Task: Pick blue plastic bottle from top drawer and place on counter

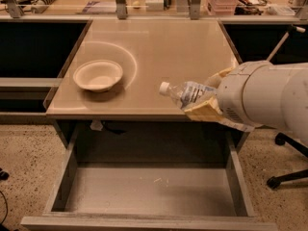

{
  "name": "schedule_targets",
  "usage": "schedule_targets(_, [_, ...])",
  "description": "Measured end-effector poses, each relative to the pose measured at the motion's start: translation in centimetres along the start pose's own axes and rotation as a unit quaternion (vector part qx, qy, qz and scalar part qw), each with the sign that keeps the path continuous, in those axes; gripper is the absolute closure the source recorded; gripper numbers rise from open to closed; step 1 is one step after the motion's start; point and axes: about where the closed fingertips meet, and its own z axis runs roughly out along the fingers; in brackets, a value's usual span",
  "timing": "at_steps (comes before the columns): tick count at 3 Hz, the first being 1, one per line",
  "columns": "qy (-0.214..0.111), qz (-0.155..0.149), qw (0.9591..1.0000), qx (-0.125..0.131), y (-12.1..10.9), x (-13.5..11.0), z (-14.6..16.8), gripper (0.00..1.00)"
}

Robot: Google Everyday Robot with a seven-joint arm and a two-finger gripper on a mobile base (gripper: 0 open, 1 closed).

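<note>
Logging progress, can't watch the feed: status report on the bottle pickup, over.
Gripper shut on blue plastic bottle, held sideways, cap left, above counter front right. Top drawer open. White bowl on counter left, apart from bottle.

A bowl [97, 75] sits left on the bench [159, 42]. Over the bench's front right edge the hand [207, 95] grips the blue plastic bottle [184, 93], cap pointing left. The top drawer [144, 223] juts out below, in front.
</note>
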Motion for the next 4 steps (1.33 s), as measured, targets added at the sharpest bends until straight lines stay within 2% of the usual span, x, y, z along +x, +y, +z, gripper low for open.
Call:
schedule_targets(1, [-0.014, 0.008, 0.9999, -0.001, -3.9, 0.3, 1.8, 1.00])
schedule_targets(2, [-0.022, 0.015, 0.9990, -0.036, -8.1, -0.8, 7.0, 1.00])
schedule_targets(3, [-0.004, 0.009, 0.9966, -0.082, -10.3, -2.1, 13.0, 1.00])
schedule_targets(4, [0.045, 0.005, 0.9901, -0.133, -10.9, -2.5, 19.5, 1.00])
